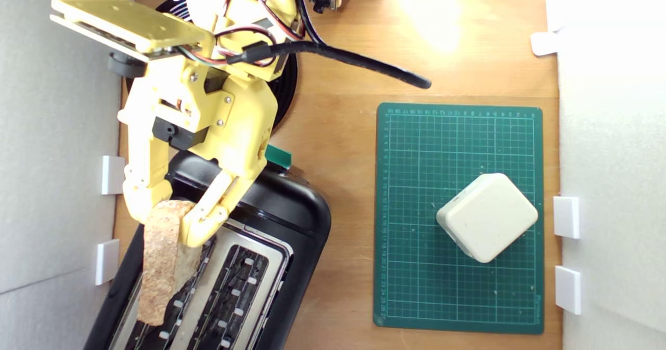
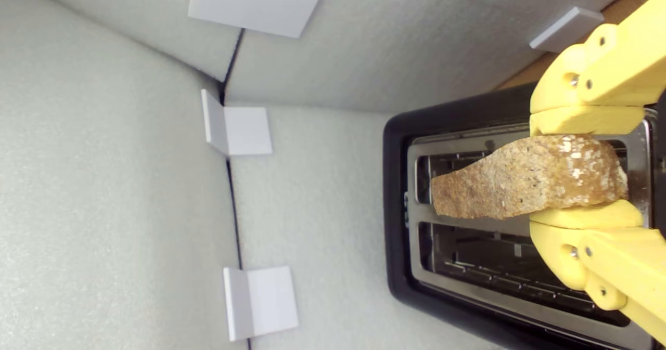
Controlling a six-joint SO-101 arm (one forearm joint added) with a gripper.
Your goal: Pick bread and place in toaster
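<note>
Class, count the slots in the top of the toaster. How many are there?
2. In the toaster, one slot lies under the bread held by the gripper; the other slot lies beside it, empty.

The green cutting mat (image 1: 411, 298) bears print: tiny ruler numerals along its edges, too small to read

I work over a wooden table (image 1: 338, 147). The toaster (image 1: 291, 220) stands on it, my landmark. Toward the exterior view's right of the toaster lies a green cutting mat (image 1: 416, 183), flat on the wood. Beyond the toaster's lever end, a round black plate (image 1: 289, 87) rests on the wood, mostly hidden by my arm.
</note>
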